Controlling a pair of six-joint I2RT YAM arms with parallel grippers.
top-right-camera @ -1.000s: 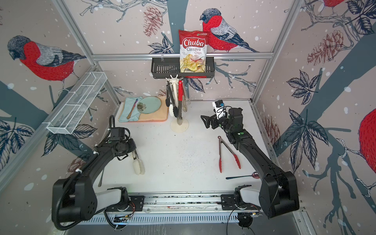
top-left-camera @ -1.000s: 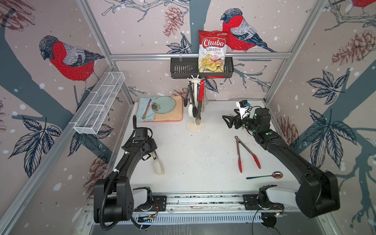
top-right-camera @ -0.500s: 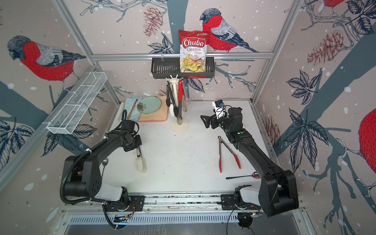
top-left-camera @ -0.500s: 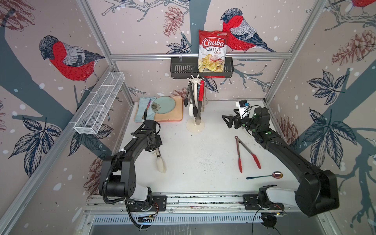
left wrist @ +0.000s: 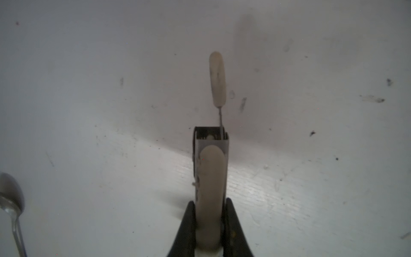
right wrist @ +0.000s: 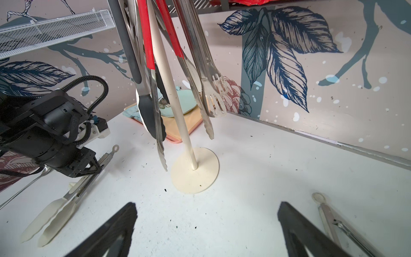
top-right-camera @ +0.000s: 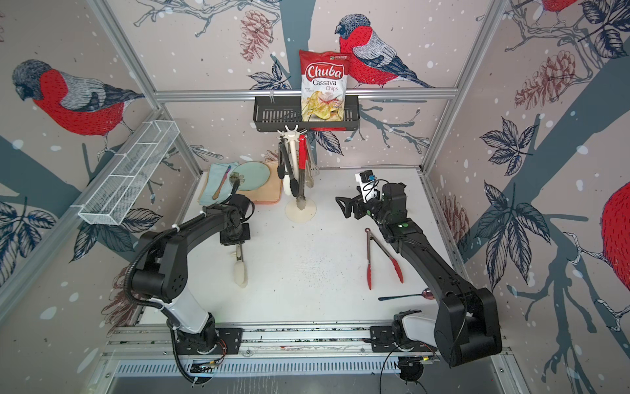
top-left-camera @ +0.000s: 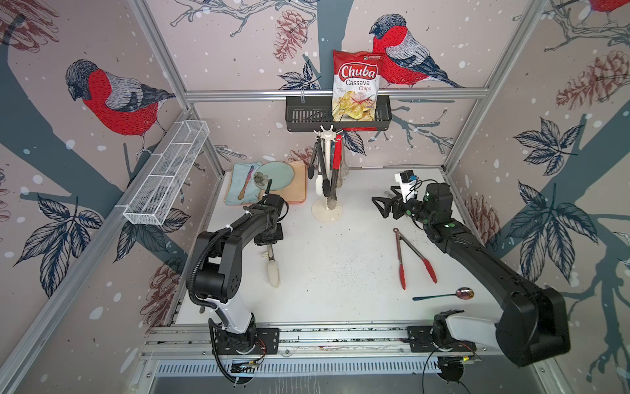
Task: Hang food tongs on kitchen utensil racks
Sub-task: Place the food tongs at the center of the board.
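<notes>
Bird-papered walls; behind the utensil rack (top-left-camera: 327,153) a black basket (top-left-camera: 303,116) holds a chips bag (top-left-camera: 356,85). Left gripper (left wrist: 209,200) clamps white-tipped tongs (top-left-camera: 272,269) near the rack; right gripper (right wrist: 206,204) gapes wide.

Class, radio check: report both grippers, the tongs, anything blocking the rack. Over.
Left gripper shut on white-tipped tongs, low at table. Right gripper open, empty, facing rack. Red-tipped tongs lie on table, unhung. Nothing blocks the rack.

The cream utensil rack (top-left-camera: 326,213) stands upright at 12 o'clock on the tabletop (top-left-camera: 341,273), with hung tongs (top-left-camera: 336,160) on its hooks: black-tipped, white-tipped, red-handled, bare steel. White-tipped tongs (top-left-camera: 273,273) at 9 o'clock are pinched closed in the left hand (top-left-camera: 269,243). Red-tipped tongs (top-left-camera: 402,274) lie spread at 3 o'clock.
</notes>
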